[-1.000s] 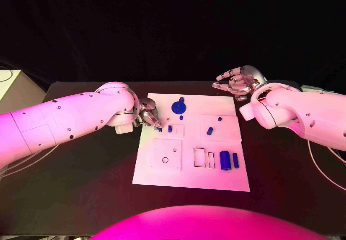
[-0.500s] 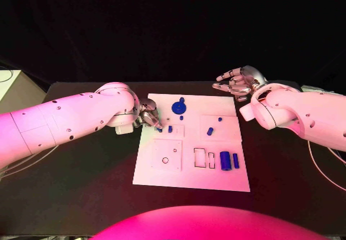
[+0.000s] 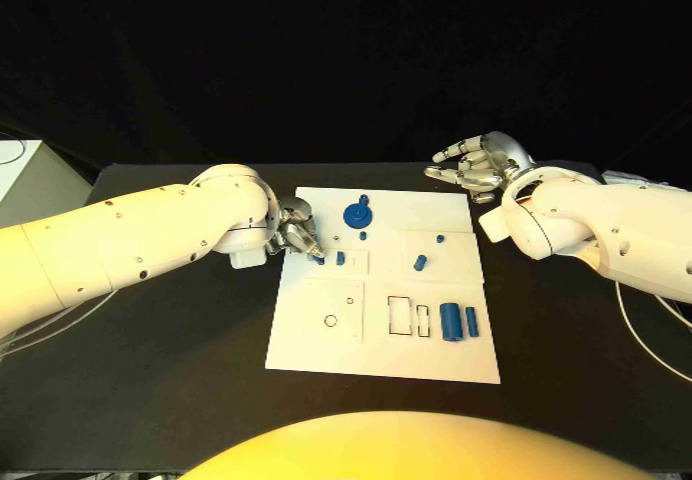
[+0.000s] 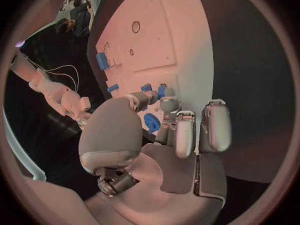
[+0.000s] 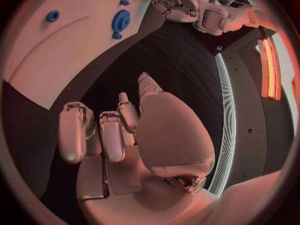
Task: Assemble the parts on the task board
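Head view: left hand point(image 3: 297, 234) at task board point(image 3: 382, 350) edge.

The matte black table top point(image 3: 159, 380) takes most of the head view and runs from the near edge to a straight far edge, behind which all is dark. At the table's far left corner, just beside its edge, stands a pale grey box-shaped cabinet point(image 3: 20, 178), cut by the picture's border; a thin dark wire lies over its top. On the left part of the table lie thin pale cables point(image 3: 48, 326) in a loose curve. On the right part, another thin pale cable point(image 3: 636, 312) bends towards the right border. The same black surface point(image 4: 250, 65) shows in the left wrist view, and in the right wrist view point(image 5: 181, 60) too.
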